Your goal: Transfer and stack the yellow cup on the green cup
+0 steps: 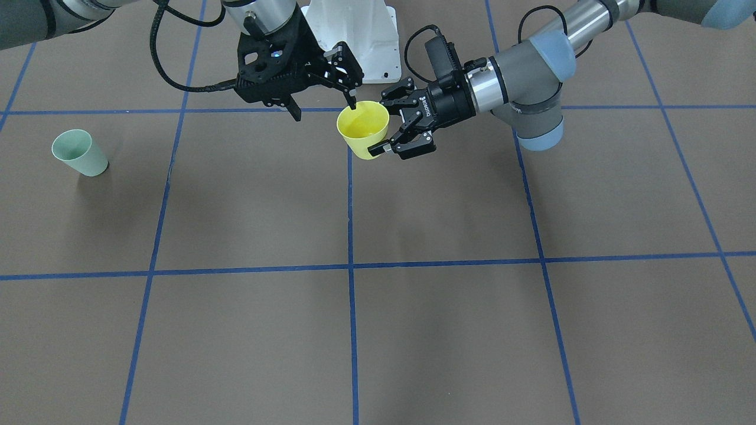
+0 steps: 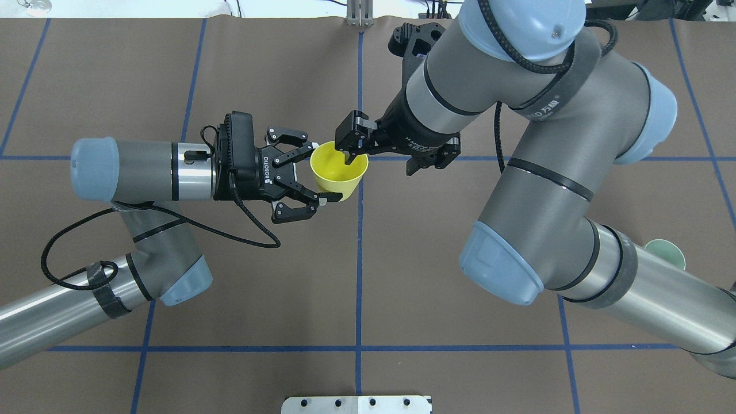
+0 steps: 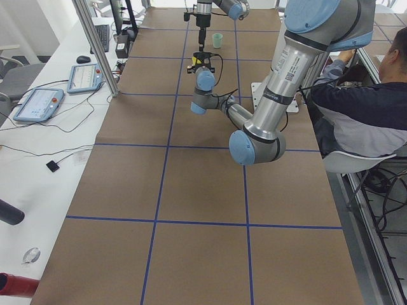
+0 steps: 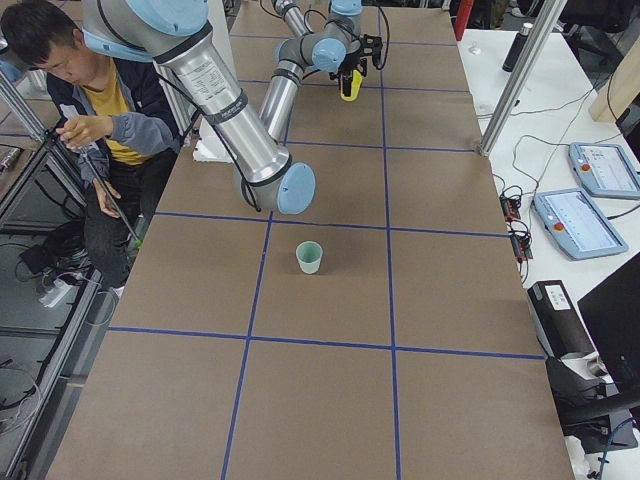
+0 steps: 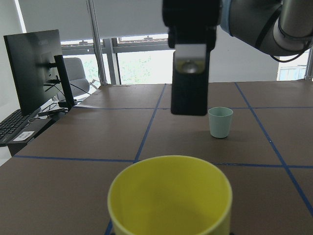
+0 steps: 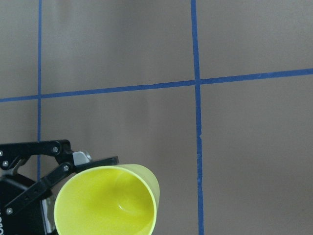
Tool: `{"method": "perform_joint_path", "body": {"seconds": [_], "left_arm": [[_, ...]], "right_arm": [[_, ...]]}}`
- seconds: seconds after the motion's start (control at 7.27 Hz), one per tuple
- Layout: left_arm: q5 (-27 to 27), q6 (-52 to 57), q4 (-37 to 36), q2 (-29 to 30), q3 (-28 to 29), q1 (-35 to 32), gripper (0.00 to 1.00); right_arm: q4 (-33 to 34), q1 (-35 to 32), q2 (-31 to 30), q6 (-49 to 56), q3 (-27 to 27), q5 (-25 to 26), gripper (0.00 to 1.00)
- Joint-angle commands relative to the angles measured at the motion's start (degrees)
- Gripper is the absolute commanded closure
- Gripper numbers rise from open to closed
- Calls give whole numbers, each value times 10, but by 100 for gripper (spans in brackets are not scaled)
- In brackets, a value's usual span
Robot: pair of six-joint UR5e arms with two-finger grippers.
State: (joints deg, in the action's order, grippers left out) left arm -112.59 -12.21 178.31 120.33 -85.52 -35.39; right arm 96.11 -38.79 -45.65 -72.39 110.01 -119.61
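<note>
The yellow cup (image 1: 363,127) (image 2: 339,169) hangs upright above the table's middle, close to the robot's base. My left gripper (image 1: 381,123) (image 2: 322,172) lies level and is shut on the cup's body from the side. My right gripper (image 1: 323,111) (image 2: 380,163) points down from above and is open, with one finger above the cup and the other outside its rim. The left wrist view has the cup (image 5: 168,196) close below, and one of the right fingers (image 5: 188,73) above it. The green cup (image 1: 80,152) (image 4: 309,257) stands alone on the table on my right side, half hidden by the right arm (image 2: 667,253).
Blue tape lines (image 1: 350,265) cross the brown table. The white base plate (image 1: 354,35) sits behind the grippers. A seated person (image 3: 362,108) (image 4: 90,110) is beside the table. Tablets (image 4: 580,215) and cables lie on a side bench.
</note>
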Motion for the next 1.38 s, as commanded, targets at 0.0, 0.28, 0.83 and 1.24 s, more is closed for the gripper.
{"method": "perform_joint_path", "body": {"seconds": [0.0,0.28,0.83,1.24], "left_arm": [[0,6,2,0,0,1,91],[0,6,2,0,-1,1,90],[0,6,2,1,-1,2,90],[0,6,2,0,0,2,90]], "right_arm": [[14,1,15,14,-23,-4,5],[52,1,32,44,-36,-6,9],[53,1,45,69,-69,-27,26],[53,-1,45,125,-71,-27,42]]}}
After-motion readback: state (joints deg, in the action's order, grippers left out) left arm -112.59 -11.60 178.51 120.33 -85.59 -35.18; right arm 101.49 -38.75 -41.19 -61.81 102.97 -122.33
